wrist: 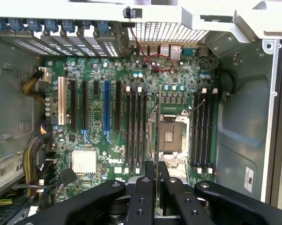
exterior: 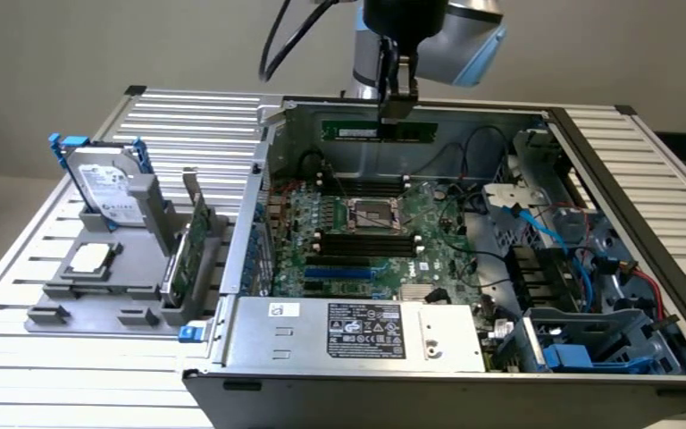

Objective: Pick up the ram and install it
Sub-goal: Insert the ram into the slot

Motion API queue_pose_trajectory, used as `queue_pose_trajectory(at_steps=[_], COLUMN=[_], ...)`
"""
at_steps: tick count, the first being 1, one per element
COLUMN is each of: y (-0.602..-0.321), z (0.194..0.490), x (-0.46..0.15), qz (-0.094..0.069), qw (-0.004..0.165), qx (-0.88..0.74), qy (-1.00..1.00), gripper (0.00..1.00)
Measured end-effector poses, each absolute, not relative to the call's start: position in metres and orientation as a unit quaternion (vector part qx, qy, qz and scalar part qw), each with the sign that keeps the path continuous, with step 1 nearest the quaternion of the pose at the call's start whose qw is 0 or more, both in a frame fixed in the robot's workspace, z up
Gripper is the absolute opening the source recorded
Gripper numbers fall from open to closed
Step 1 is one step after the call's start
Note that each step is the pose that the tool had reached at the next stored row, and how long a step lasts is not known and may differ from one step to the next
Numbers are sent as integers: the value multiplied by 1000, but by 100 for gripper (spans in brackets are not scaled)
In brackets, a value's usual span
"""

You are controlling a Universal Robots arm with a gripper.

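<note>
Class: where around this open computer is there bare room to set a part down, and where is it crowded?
Free: the slatted table beyond the hard drive, and its strip on the exterior view's right of the case. Crowded: the grey holder and the cables inside the case. The end effector holds the ram above the case.

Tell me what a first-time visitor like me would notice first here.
The big open computer case sits on a slatted metal table, its green motherboard laid bare. Near the case's far wall the robot's pincer hangs shut on the ram, a thin green stick held level. On the exterior view's left, a silver hard drive with blue clips stands upright in a grey holder.
</note>
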State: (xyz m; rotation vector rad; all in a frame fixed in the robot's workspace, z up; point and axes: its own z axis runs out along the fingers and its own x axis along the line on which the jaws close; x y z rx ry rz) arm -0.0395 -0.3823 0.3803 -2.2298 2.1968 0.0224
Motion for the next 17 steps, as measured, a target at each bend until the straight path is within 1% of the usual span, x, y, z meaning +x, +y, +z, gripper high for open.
queue_pose_trajectory(at_steps=[6, 13, 17], y=[-383, -403, -408], z=[379, 367, 360], x=[-40, -40, -40], qz=[8, 9, 9], qw=[5, 4, 4], qx=[-712, -712, -712], qy=[702, 702, 702], gripper=[14, 14, 14])
